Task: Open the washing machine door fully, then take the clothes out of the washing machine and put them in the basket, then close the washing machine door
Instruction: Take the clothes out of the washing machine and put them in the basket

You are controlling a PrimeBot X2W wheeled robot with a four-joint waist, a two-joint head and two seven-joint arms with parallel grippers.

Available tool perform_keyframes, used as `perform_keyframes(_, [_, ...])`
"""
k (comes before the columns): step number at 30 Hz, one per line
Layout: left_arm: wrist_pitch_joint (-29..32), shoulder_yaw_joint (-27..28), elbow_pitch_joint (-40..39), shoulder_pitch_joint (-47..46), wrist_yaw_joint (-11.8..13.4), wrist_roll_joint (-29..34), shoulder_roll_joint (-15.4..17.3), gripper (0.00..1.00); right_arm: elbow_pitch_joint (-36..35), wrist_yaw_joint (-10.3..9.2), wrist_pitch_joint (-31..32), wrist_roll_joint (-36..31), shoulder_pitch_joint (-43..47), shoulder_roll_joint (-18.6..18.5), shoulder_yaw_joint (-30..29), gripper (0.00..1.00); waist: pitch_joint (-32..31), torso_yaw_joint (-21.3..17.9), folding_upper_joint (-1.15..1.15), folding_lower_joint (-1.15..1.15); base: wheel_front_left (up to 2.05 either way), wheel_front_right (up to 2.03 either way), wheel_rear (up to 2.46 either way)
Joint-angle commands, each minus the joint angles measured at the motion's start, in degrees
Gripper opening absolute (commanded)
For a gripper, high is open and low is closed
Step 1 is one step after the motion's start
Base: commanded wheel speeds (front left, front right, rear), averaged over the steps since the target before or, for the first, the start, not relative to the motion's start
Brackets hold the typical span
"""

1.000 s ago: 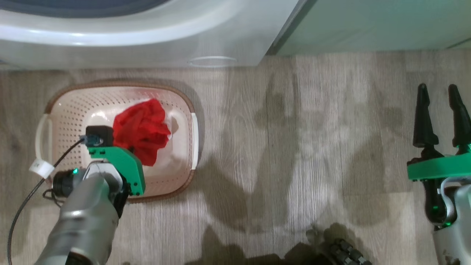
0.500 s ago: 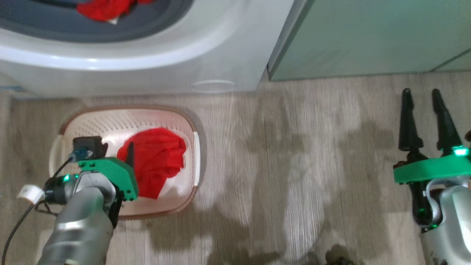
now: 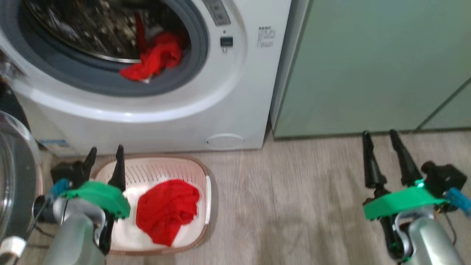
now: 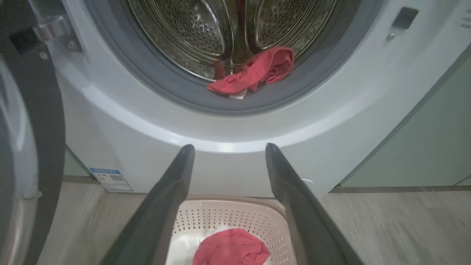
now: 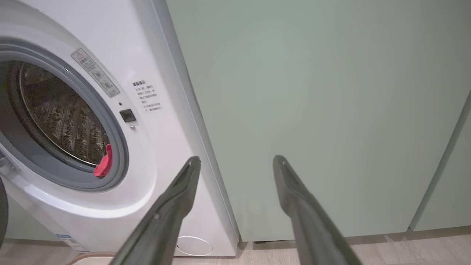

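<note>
Our left hand (image 3: 106, 148) is wide open and empty over the left side of the basket (image 3: 154, 170), with its fingers pointing at the washer (image 3: 235, 92). Our right hand (image 3: 379, 132) is also spread wide and holds nothing. It hangs over the floor (image 3: 287, 206), well apart from the basket, facing the green cabinet (image 3: 368, 66) just beside the washer.

The basket sits on the floor just in front of the washer, below its opening. We see one red garment (image 3: 167, 209) crumpled inside it, toward the right of its bottom. A second garment (image 3: 154, 59), also red, lies at the lip of the drum (image 4: 191, 33) and drapes onto the grey gasket (image 3: 110, 82), with a white bit showing beneath.

The door (image 4: 44, 121) stands swung open at our left, its black rim and clear bowl near the left hand.
</note>
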Motion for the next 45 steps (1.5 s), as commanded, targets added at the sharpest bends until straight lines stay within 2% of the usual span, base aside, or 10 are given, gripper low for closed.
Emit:
perform_keyframes(1, [-0.51, 2.36, -3.66, 0.98, -0.09, 0.69, 1.76, 1.0, -1.41, -0.04, -0.36, -0.8, 0.82, 0.48, 1.25, 1.0, -4.27, 0.12, 0.0, 0.0, 0.0, 0.0, 0.0])
perform_keyframes(10, [-0.52, 2.88, -14.22, 10.81, -0.35, 1.03, 1.53, 1.0, -1.04, -0.04, -0.36, -1.58, 5.13, 2.25, -0.24, 1.0, -9.13, 0.52, 0.0, 0.0, 0.0, 0.0, 0.0])
perform_keyframes(14, [-0.52, 2.9, -15.73, 12.59, -0.37, 0.83, 1.37, 1.0, -0.9, -0.04, -0.36, -2.05, 6.2, 2.66, -0.67, 1.0, -10.18, 0.61, 0.0, 0.0, 0.0, 0.0, 0.0])
perform_keyframes(28, [-0.52, 2.83, -18.43, 16.77, -0.38, 1.03, 0.76, 1.0, -0.51, -0.04, -0.36, -2.7, 7.52, 3.45, -0.99, 1.0, -11.9, -0.56, 0.0, 0.0, 0.0, 0.0, 0.0])
perform_keyframes(45, [1.06, 2.32, -17.67, 15.78, 0.2, 0.17, 0.25, 1.0, -0.33, -0.04, -0.36, -2.36, 6.93, 3.24, -0.9, 1.0, -11.26, -0.64, 0.0, 0.0, 0.0, 0.0, 0.0])
